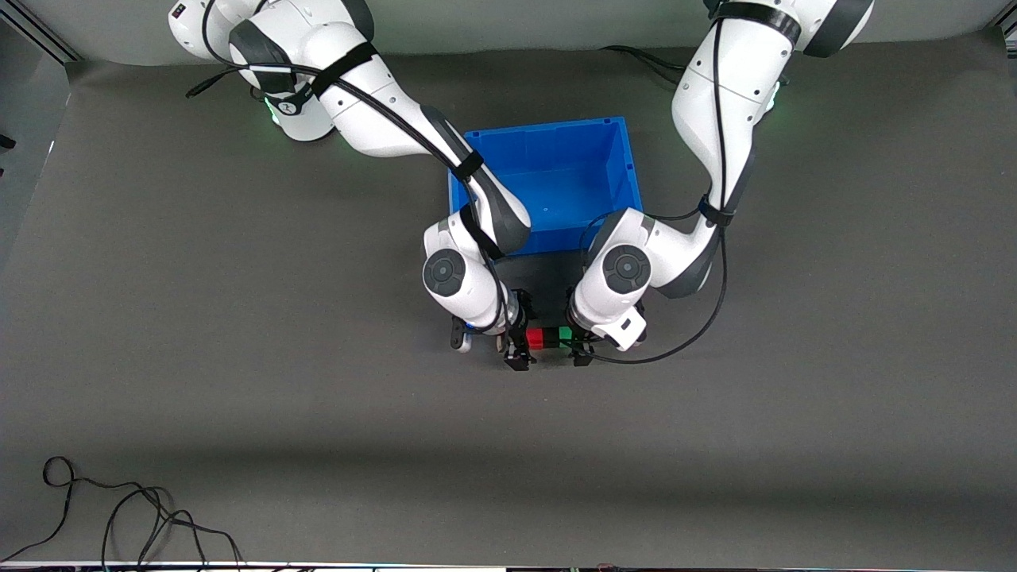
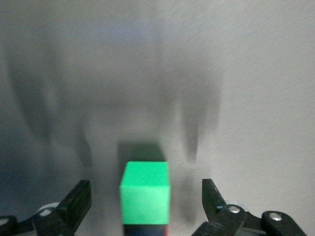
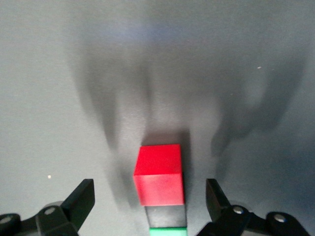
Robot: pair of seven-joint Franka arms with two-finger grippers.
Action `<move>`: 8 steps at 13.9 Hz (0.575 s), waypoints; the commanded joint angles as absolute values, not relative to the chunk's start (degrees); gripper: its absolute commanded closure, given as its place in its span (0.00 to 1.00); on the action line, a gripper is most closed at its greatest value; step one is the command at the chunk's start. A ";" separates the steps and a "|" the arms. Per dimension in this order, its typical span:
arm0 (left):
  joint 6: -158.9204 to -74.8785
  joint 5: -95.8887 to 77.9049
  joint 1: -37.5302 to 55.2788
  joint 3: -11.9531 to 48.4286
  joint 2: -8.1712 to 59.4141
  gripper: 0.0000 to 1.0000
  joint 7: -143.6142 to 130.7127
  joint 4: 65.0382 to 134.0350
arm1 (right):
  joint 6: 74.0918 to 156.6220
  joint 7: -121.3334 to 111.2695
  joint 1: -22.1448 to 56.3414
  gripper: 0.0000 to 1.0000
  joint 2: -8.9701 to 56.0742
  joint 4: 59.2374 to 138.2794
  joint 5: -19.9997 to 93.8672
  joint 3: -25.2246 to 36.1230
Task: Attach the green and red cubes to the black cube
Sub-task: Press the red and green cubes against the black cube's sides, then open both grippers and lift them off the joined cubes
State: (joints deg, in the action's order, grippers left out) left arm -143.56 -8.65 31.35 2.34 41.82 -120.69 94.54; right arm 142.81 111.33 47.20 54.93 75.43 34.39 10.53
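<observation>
Sitting in one straight row on the dark grey matte worktop (image 1: 238, 357) are three small plain cubes, faces touching: one bright red matte cube (image 1: 534, 339) toward the right arm's end, one matte black cube (image 1: 547, 338) in the middle, one bright green matte cube (image 1: 564, 334) toward the left arm's end. All three look equal in size, with sharp edges and no markings. The row lies nearer to the front camera than the single open blue plastic bin (image 1: 620, 171), well clear of its wall.

Count: cubes 3 (1 red, 1 black, 1 green); bins 1; claws 2.

Left claw (image 2: 146, 201): low over the green end of the row, black fingers (image 2: 211, 199) spread, one on each side of the green cube, not touching it. Right claw (image 3: 150, 201): low over the red end, fingers (image 3: 82, 199) likewise spread to either side of the red cube, with a gap on both sides.

One loose black cable (image 1: 119, 516) lies at the worktop edge nearest the front camera.
</observation>
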 commanded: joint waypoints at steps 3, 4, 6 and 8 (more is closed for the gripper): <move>-134.42 -5.10 29.20 -0.18 34.47 0.00 -115.09 94.92 | 135.47 111.19 46.58 0.00 50.99 74.44 31.47 14.04; -130.82 -5.10 28.14 -0.18 32.37 0.00 -110.35 95.10 | 132.22 109.88 46.58 0.00 49.32 74.44 31.46 15.72; -124.30 -5.10 26.11 -0.35 29.11 0.00 -101.47 95.01 | 124.84 106.19 46.58 0.00 45.81 74.44 31.29 18.88; -119.73 -4.23 22.95 -0.44 25.94 0.00 -92.85 95.10 | 118.25 101.89 46.58 0.00 42.38 74.53 31.29 22.57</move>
State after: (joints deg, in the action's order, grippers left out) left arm -123.60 -5.43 25.21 -0.53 29.43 -99.83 93.72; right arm 123.86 105.93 46.59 46.44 73.32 32.16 20.15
